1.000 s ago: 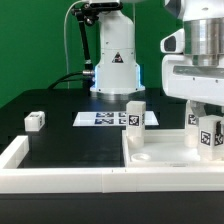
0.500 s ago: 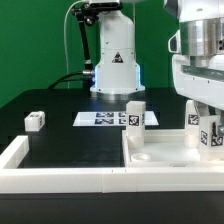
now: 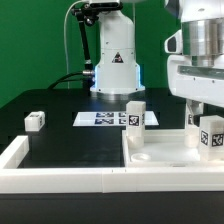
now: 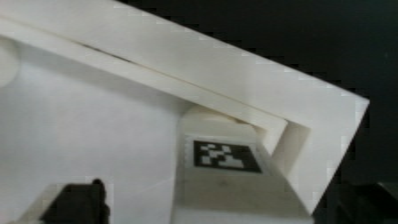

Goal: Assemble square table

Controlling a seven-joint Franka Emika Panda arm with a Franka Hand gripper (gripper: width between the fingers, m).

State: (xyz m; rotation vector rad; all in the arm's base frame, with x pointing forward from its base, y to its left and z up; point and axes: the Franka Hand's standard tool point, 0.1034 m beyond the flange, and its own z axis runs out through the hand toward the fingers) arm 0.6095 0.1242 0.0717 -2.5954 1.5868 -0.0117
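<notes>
Claw is open. On my wrist feed the 2 dark fingers stand wide on either side of the corner leg, with a clear gap on each side. Nothing is gripped or touched. In the exterior view the gripper hangs just above that leg, at the exterior view's right edge.

The tabletop lies flat with its rim up, at the front of the black table toward the exterior view's right. It looks pushed up against the white rail. My read is that the rail braces the panel so it won't slide while legs go in.

The corner leg stands upright, tucked where 2 rim walls meet, tag face toward the wrist camera. It holds itself with no grip on it, so I judge it at least partly seated. I can't tell if it is fully home.

The far leg is also upright on the panel, at its back corner on the exterior view's left side. The loose leg lies on the black surface well apart from the panel, at the exterior view's left, and I take it as not fitted yet. A second tag face shows just beside the corner leg, and I can't tell whether it is another leg.

The marker board lies flat behind the panel and plays no part in the build.

Jaws astride the leg fit either a fresh grip for another turn or moving off. I can't say which. The risk is a finger clipping the leg and tilting it.
</notes>
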